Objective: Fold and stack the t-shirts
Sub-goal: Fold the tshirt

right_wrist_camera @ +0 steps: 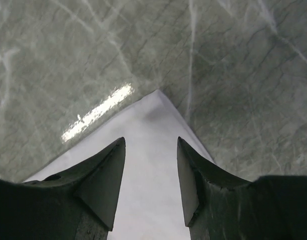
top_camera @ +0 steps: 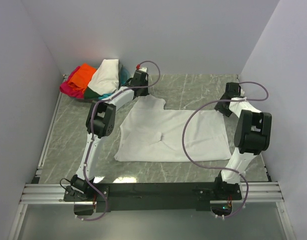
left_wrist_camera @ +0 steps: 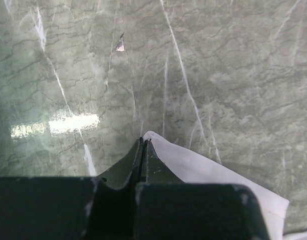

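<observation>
White t-shirt [top_camera: 168, 135]: lies spread flat mid-table, long axis running left to right, one flap jutting toward the far left corner; soft, matte, lightly creased. Table [top_camera: 73, 130]: glossy grey-green marble pattern, pale veins. Left gripper [left_wrist_camera: 143, 142]: clenched tight on a rounded cloth edge. Right gripper [right_wrist_camera: 150, 141]: parted, dark wedge-shaped jaws astride a pointed white corner, not pinching. Far left corner: heaped t-shirts [top_camera: 95, 80], orange, magenta, cream, teal.

White-and-black jointed arms [top_camera: 100, 120], looping mauve-grey cables [top_camera: 183, 136], matte black wedge-shaped pincer fingers [right_wrist_camera: 100, 180], black base rail [top_camera: 153, 190].
</observation>
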Controlling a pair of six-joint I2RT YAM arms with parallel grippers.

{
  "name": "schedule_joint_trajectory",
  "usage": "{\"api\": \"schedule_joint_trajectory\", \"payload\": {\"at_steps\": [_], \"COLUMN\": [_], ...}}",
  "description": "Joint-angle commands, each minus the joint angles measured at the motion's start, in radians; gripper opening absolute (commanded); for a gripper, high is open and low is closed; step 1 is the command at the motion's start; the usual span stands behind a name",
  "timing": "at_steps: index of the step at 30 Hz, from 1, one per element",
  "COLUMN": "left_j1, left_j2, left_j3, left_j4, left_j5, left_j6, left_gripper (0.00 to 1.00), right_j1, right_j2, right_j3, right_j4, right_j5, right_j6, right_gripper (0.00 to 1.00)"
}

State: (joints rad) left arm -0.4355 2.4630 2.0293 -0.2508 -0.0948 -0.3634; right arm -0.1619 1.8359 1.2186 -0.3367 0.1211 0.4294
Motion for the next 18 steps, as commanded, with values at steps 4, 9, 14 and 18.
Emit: {"api": "schedule_joint_trajectory", "payload": {"at_steps": [4,9,14,18], "left_j1": [-0.002,0.000,-0.002,0.000], "left_j2": [-0.108,-0.113,-0.116,-0.122], "left_j3": [-0.023,-0.030,-0.026,-0.032], "left_j4": [0.042,0.044,0.038,0.036], "left_j5": [0.035,0.043,0.046,0.044], "left_j6": [0.006,0.009,0.020,0.024], "left_gripper": [0.00,0.00,0.00,0.00], "right_j1": [-0.027,-0.037,-0.039,-0.039], "right_j2": [0.057,0.094,0.112,0.132], "right_j3": [0.093,0.104,0.119,0.140], "right_j4": [-0.022,-0.021,-0.015,-0.025], "right_j5": [0.112,0.104,0.091,0.083], "right_j6": [0.020,0.022,0.012,0.009], "right_gripper": [0.53,0.52,0.48,0.42]}}
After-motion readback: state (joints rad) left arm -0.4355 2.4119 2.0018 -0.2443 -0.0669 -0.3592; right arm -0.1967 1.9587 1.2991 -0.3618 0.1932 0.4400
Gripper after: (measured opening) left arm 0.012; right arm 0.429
